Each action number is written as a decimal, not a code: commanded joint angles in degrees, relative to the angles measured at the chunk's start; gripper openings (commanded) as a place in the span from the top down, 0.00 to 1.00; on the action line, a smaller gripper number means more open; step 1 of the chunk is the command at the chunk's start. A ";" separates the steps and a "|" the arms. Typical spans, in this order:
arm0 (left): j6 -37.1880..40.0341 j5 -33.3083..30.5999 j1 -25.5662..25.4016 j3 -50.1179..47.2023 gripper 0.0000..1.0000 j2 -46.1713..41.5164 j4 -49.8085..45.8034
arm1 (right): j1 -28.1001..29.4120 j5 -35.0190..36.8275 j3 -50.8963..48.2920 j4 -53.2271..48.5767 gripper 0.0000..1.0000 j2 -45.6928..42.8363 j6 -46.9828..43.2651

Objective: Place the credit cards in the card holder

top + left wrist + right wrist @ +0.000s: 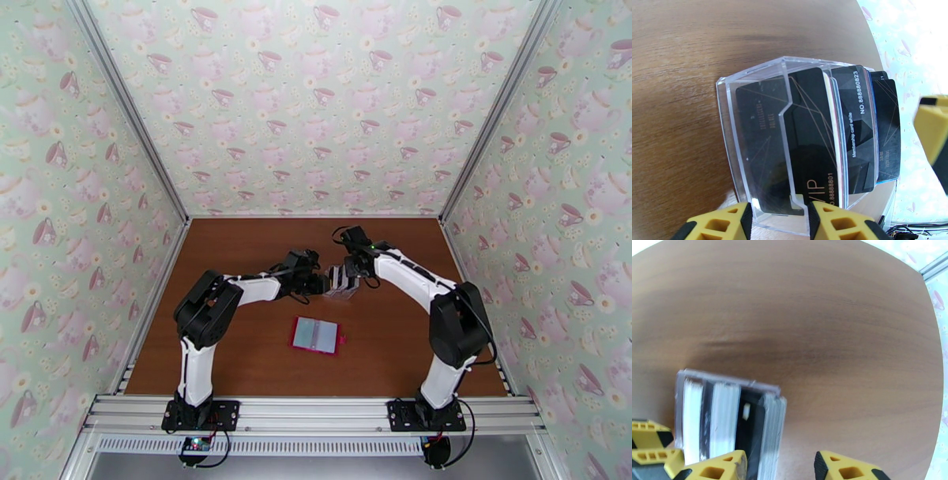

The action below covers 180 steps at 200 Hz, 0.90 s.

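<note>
credit cards upright in a clear rack at the middle of the desk
left gripper is clenched on one end of the clear rack. right gripper has its fingers released, straddling the stack of cards at the rack's other side. the red card holder lies open and flat, well apart from the rack, toward the desk's near edge.

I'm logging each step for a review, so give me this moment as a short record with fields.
rack: clear plastic, middle of table
cards: standing upright in the rack
wallet: open, flat, apart from the rack
left tool: closed on the rack's end
right tool: open, straddling the end cards
</note>
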 commanded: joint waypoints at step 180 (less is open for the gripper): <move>-1.97 2.23 0.55 -1.25 0.58 3.08 0.68 | -1.29 0.99 3.85 -0.64 0.54 3.71 -0.05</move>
